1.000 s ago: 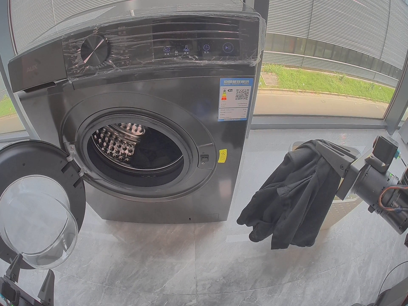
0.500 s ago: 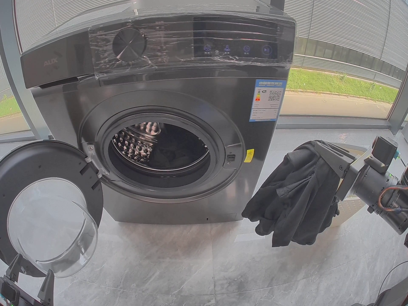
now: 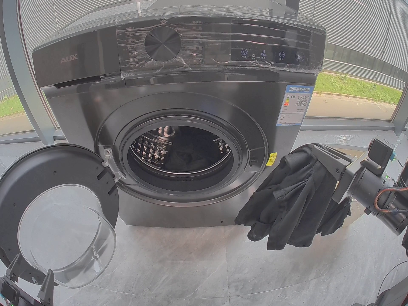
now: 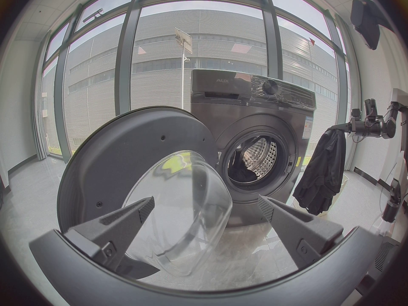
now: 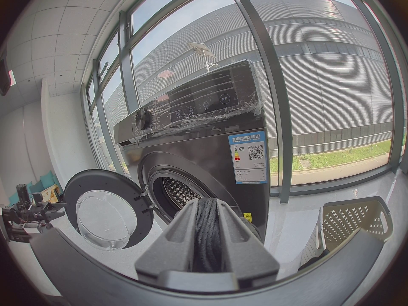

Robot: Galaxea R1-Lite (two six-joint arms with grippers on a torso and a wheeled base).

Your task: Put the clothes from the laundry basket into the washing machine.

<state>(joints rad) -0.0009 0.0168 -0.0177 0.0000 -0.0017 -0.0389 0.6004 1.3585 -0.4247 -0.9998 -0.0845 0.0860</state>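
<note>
Garment [image 3: 293, 200], likely jacket, hangs from right hand [image 5: 207, 212].

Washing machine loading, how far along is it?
Done: the grey front-loading washing machine's round door is open, dark cloth seemingly in its drum. In hand: right gripper shut on a black garment. Left: loading it; the white perforated laundry basket's contents are hidden.

The floor [image 3: 204, 268] is pale grey, marble-patterned tile with thin seams, and it fills the lower half of the head view. The washing machine [image 3: 182, 90] stands on it at centre frame. The white perforated laundry basket [image 5: 352, 222] stands on it toward the right edge, just beside the machine.
</note>
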